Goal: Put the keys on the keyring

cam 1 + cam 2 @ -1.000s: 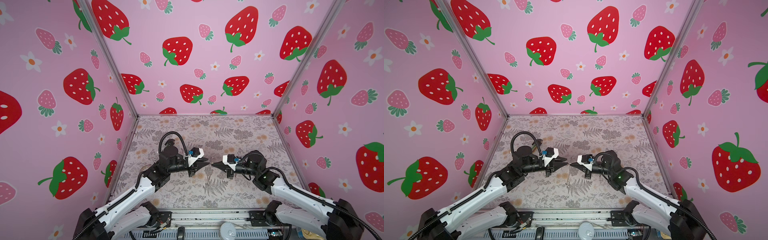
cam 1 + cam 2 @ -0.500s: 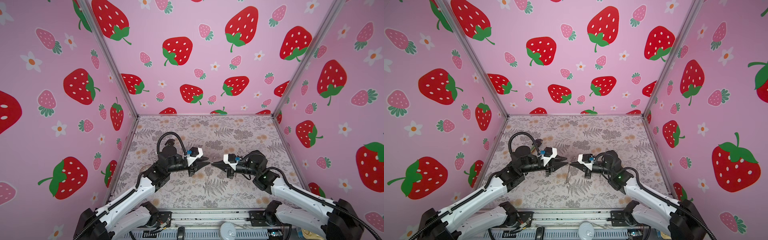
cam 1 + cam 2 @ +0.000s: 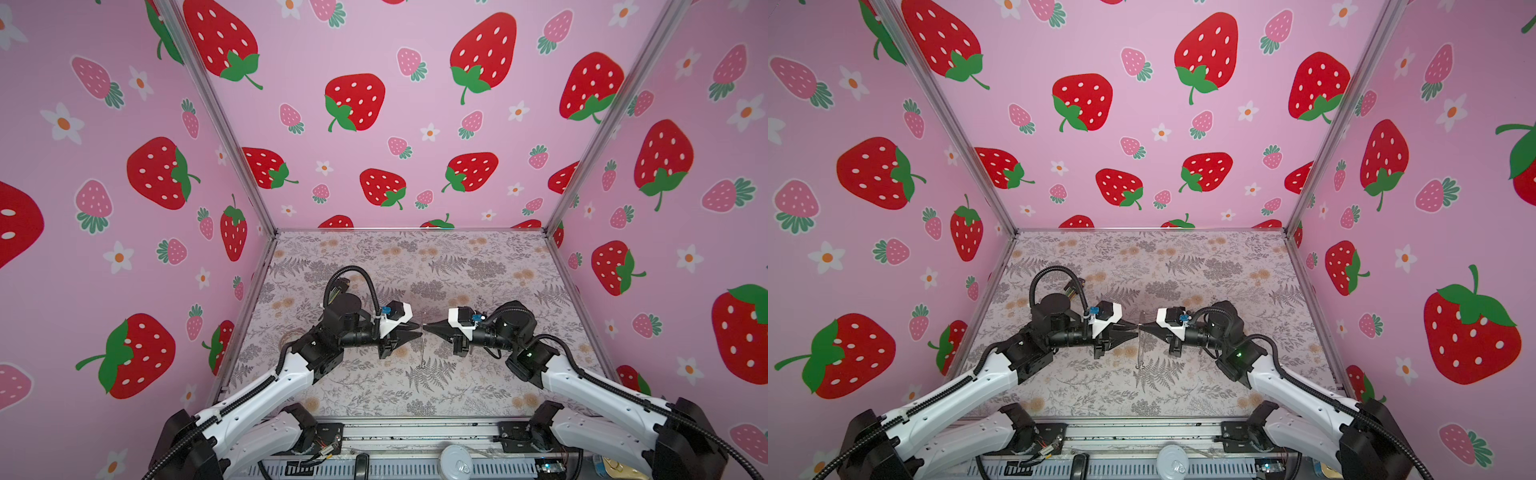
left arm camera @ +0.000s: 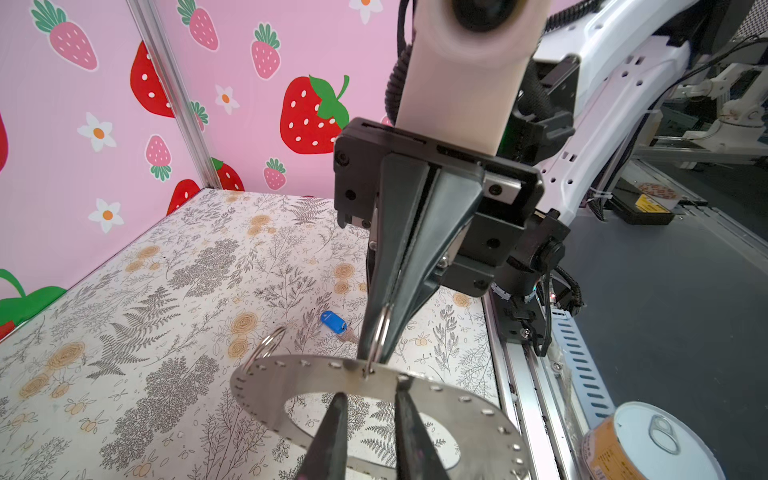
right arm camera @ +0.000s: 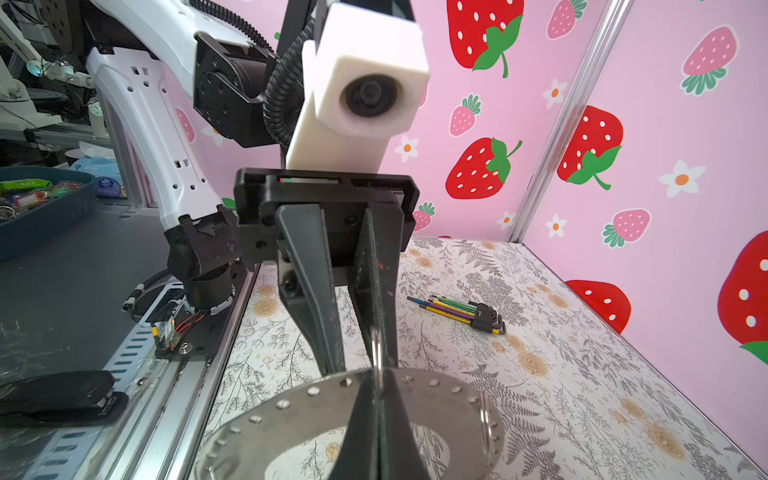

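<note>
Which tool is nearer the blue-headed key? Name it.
Right. The key lies on the table past the keyring, on the right tool's side; the left tool sits on the keyring's opposite face, farther off.

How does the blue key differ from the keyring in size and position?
The key is small, with a blue head; the keyring is a wider flat grey ring. The key lies on the table; the keyring hangs in the air, its wire loop pinched by the right gripper. Both show bare metal.
</note>
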{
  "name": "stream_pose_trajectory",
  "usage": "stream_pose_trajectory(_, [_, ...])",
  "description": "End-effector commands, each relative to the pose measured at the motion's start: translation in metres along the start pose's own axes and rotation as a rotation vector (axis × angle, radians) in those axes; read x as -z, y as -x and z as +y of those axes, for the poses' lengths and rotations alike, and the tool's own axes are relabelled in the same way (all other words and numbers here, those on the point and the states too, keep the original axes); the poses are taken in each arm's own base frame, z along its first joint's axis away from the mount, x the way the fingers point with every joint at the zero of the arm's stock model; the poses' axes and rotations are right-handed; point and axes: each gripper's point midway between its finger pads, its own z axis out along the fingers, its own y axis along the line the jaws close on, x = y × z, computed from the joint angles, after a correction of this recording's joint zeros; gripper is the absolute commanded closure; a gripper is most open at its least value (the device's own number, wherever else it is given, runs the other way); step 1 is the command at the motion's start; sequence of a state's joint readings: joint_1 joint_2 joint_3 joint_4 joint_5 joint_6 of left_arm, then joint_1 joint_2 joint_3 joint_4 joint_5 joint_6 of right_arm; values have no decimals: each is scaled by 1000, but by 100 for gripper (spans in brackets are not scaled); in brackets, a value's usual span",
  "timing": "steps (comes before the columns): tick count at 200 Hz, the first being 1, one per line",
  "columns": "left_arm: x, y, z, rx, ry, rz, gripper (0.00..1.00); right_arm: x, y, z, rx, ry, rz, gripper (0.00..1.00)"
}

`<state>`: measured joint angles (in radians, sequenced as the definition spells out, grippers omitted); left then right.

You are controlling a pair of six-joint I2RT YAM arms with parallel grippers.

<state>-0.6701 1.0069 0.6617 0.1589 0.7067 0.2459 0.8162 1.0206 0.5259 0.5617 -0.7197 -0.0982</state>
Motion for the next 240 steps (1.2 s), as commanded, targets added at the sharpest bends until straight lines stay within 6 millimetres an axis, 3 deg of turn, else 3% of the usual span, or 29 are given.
stream_pose_trajectory(1, [2,22,0,-63,2,-46,79,-1,9,5,27,34,-34,100])
stream_pose_trajectory(240, [7,36,0,-94,24,-103,80,-2,-10,9,33,48,15,100])
